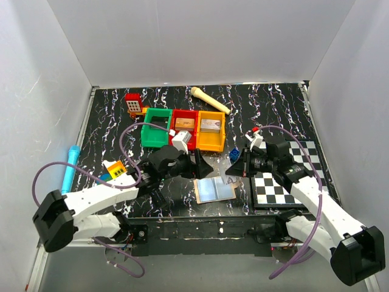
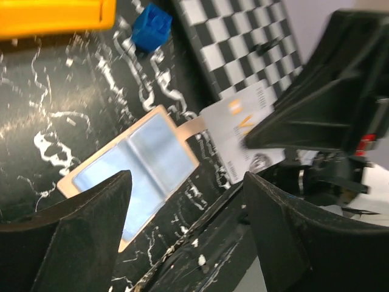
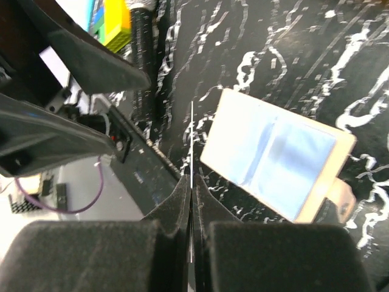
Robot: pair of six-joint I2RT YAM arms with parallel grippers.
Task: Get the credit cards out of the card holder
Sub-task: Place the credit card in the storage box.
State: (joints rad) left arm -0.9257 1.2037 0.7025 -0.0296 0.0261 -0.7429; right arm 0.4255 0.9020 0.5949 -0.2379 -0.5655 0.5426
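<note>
The flat tan card holder with pale blue lining (image 1: 214,190) lies open on the marbled black worktop (image 1: 109,115). Right fingers (image 3: 192,201) pinch a white card (image 2: 243,131) (left fingers (image 2: 182,201) spread, empty), so next it needs passing to the left fingers

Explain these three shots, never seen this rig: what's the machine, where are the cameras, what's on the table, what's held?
Two white robot arms are bolted at the near edge of a black marbled table. One picture looks down from above; the other two come from cameras on each wrist.

On the table lie an open tan folding card holder with pale blue lining, green, red and orange plastic bins, a black-and-white chequered board and a small blue block.

The right end effector is shut on a thin white card, seen edge-on in its own camera. The left end effector is open, holding nothing, above the card holder.
</note>
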